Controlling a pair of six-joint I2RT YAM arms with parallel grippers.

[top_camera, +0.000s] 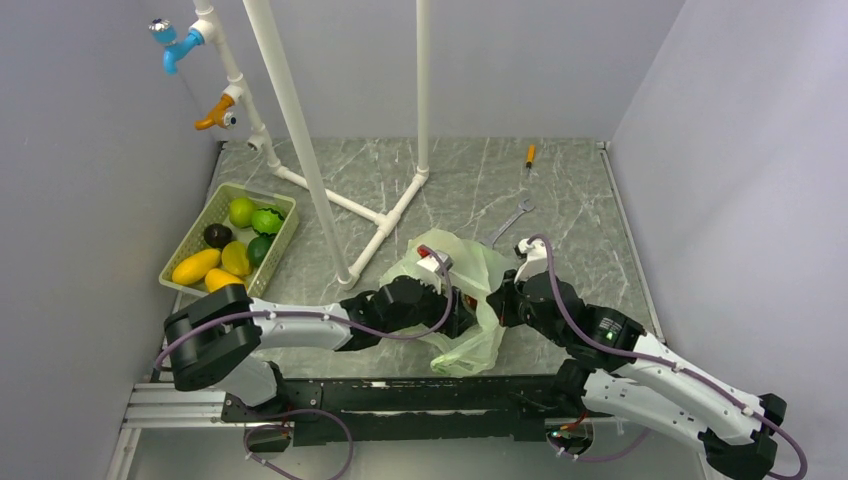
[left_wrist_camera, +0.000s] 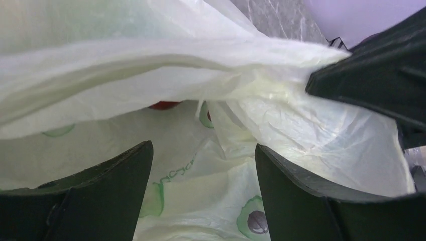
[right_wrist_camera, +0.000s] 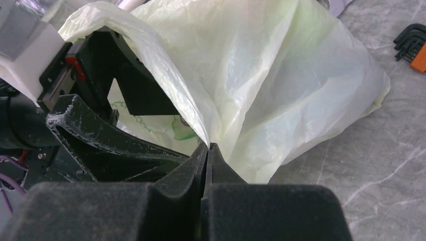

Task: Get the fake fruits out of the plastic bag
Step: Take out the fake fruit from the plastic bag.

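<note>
The pale-green plastic bag (top_camera: 478, 272) lies crumpled at the table's front middle. My right gripper (right_wrist_camera: 208, 146) is shut on the bag's rim and holds the mouth up; it also shows in the top view (top_camera: 500, 300). My left gripper (left_wrist_camera: 203, 170) is open, reaching inside the bag mouth (top_camera: 455, 312), with nothing between its fingers. A bit of a red fruit (left_wrist_camera: 164, 105) shows deep in the bag under a fold. Several fake fruits (top_camera: 236, 243), yellow, green and dark, lie in the slotted basket (top_camera: 283, 243) at the left.
A white pipe frame (top_camera: 300, 140) stands behind the bag. A wrench (top_camera: 510, 222) and an orange screwdriver (top_camera: 530, 155) lie behind the bag to the right. A hex key set (right_wrist_camera: 413, 45) shows at the right edge of the right wrist view.
</note>
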